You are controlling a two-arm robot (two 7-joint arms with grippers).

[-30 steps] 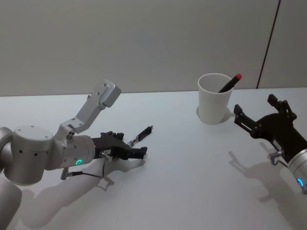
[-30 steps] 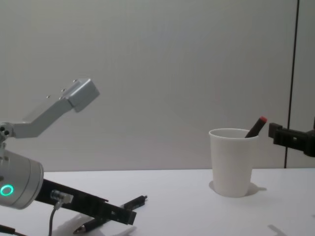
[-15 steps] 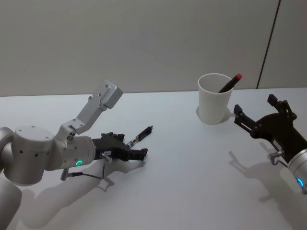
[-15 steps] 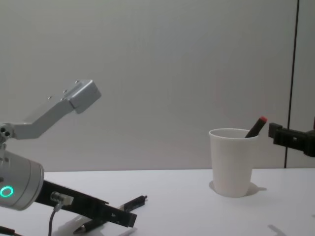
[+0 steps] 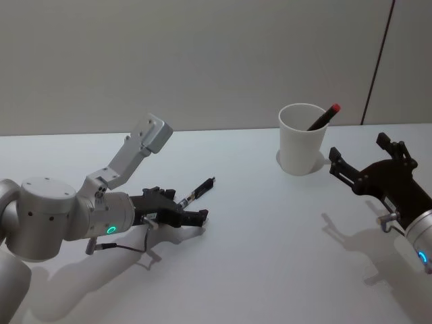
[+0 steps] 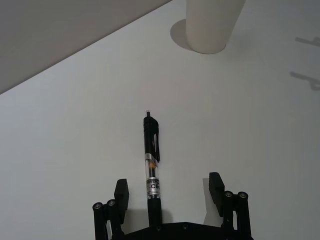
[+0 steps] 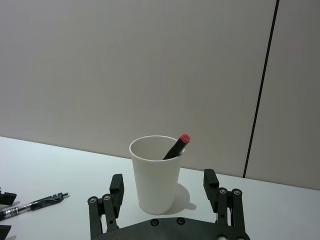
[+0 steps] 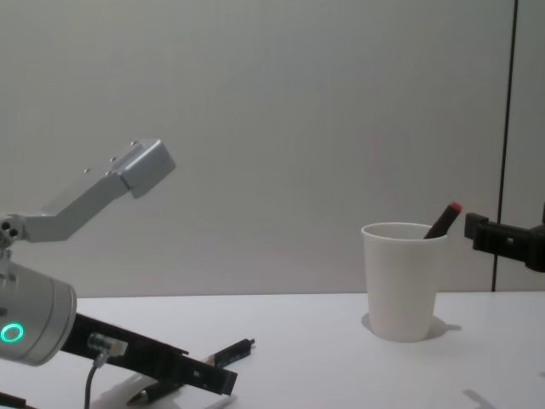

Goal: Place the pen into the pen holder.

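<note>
A black pen [image 5: 196,190] with a clear middle section lies flat on the white table. My left gripper [image 5: 187,205] is open and low over the table, one finger on each side of the pen's near end [image 6: 151,167], apart from it. The pen holder [image 5: 302,139], a white paper cup, stands upright at the back right and holds a dark pen with a red cap [image 5: 325,116] leaning on its rim. My right gripper [image 5: 358,150] hovers open just right of the cup and faces it [image 7: 155,180] with nothing between its fingers.
The white table [image 5: 270,256] runs back to a plain grey wall. A dark vertical strip [image 5: 378,61] runs down the wall behind the cup. Bare table surface lies between the pen and the cup.
My left gripper has sunk very slightly toward the table around the pen. The pen, the cup and the right arm have stayed where they were.
</note>
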